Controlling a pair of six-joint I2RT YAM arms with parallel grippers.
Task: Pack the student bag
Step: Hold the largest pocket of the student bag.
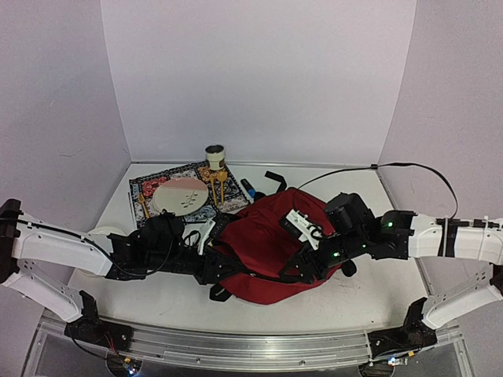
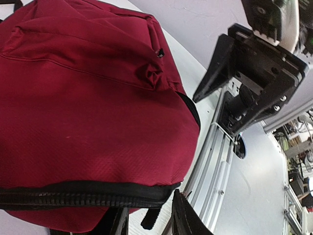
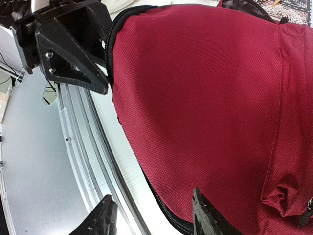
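Currently the bag (image 1: 271, 236) is lying flat at the middle of the table (image 1: 369, 302), with both arms reaching in low along its near edge. The left gripper (image 2: 149, 223) is sitting at the bag's 8 o'clock, its jaws standing apart and pinching nothing that I can see, and the black zipper (image 2: 73, 196) is running just past its fingertips. The right gripper (image 3: 154, 218) is hovering at the bag's 5 o'clock, jaws likewise spread wide. One finger (image 3: 208, 218) is overlapping the bag's seam and the other is hanging over bare table. At the bag's 11 o'clock, a plate (image 1: 182, 196), a cup (image 1: 214, 155) and some cutlery (image 1: 216, 188) are lying around a patterned mat (image 1: 149, 188), apart from the bag.

Judging by this, the step in hand is getting the bag open, since the zipper is looking closed where it is showing. Doing it well is probably calling for one gripper pinching fabric right beside the zipper to anchor the soft body, while the other is drawing the pull along the seam rather than upward. A black pull tab is showing between the left gripper's fingertips, so gripping it is looking like the first need.
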